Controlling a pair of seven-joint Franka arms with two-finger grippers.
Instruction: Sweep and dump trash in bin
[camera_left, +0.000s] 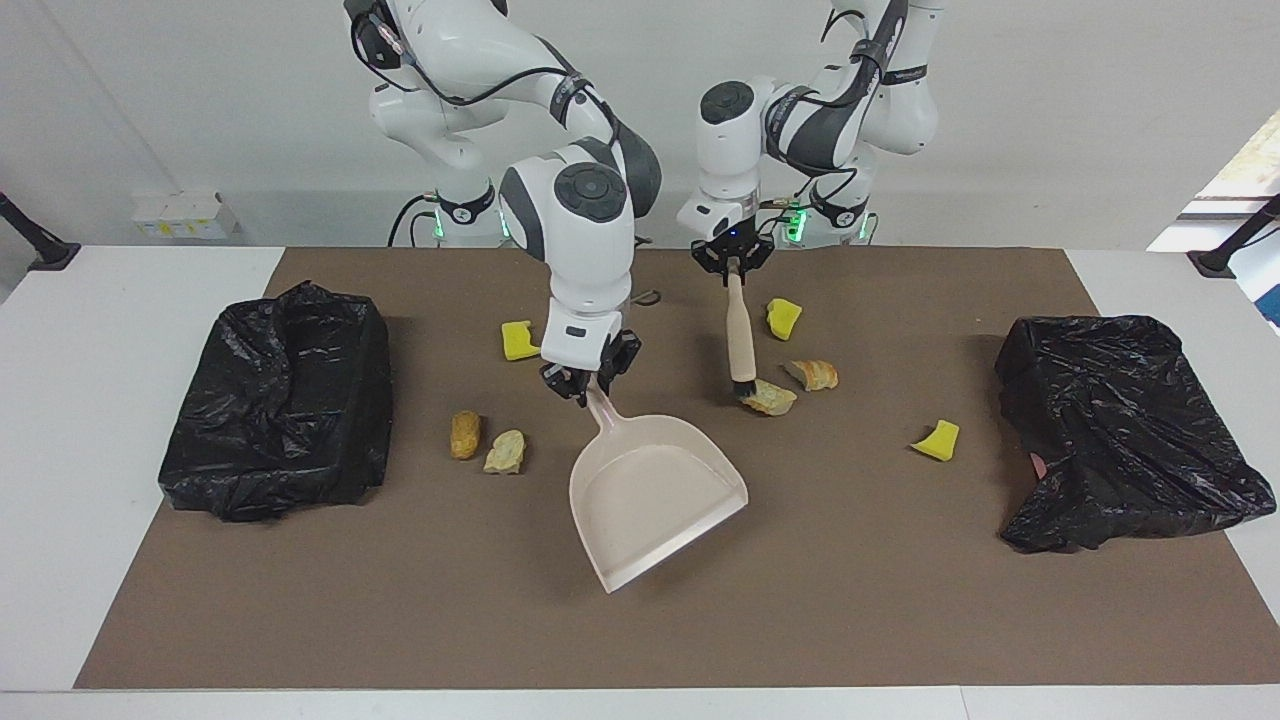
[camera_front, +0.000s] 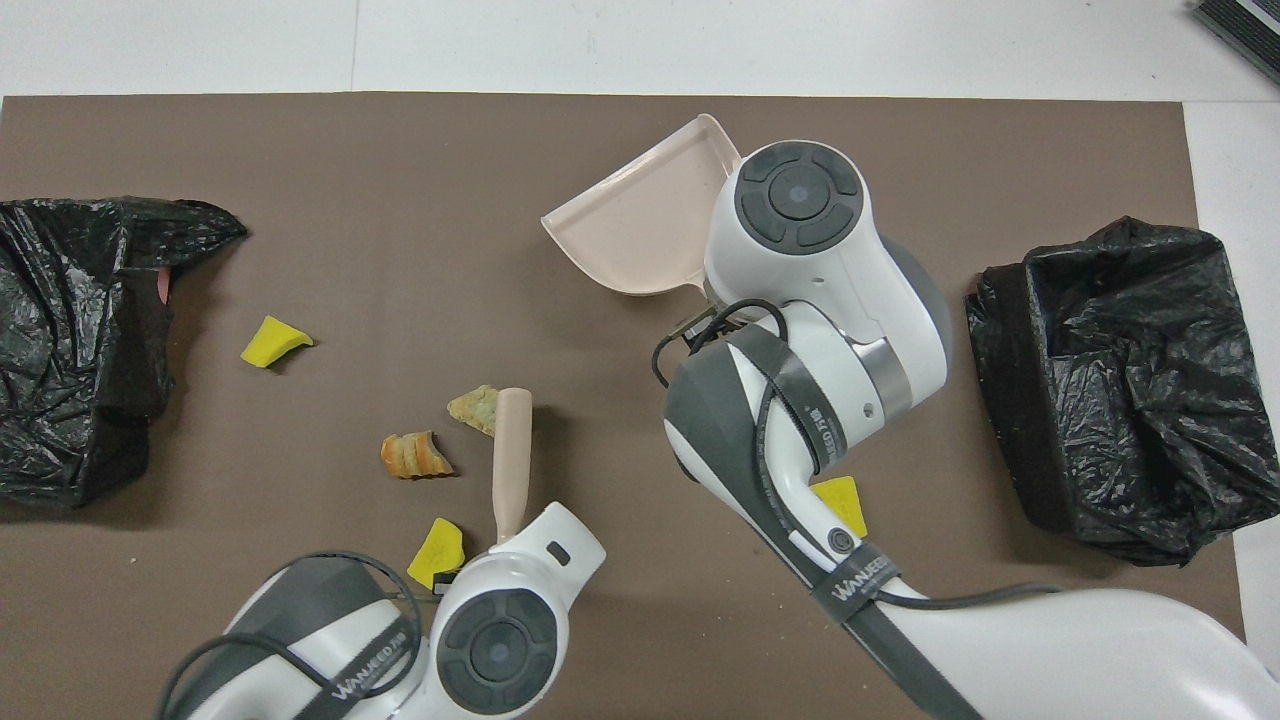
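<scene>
I am holding the dustpan (camera_left: 655, 490) tilted over the mat by its handle, right gripper (camera_left: 590, 378) clamped there, while the left gripper (camera_left: 735, 262) is gripping the brush (camera_left: 741, 340), bristles touching a tan lump (camera_left: 769, 397). The trash is lying scattered between the two bins: sponge chunks (camera_left: 783, 318) looking light and springy, lumps stiff, likely rolling, so I am judging sweeping beats pinching.

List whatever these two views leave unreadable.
- Overhead view: the right arm hides the right claw, the handle of the dustpan, the brown lump and the tan lump beside it.
- Overhead view: the left arm's wrist covers the left claw on the brush.
- Both views: the black bags hide the bins' insides; a pink bit at the edge of the bag at the left arm's end is too small to identify.
</scene>
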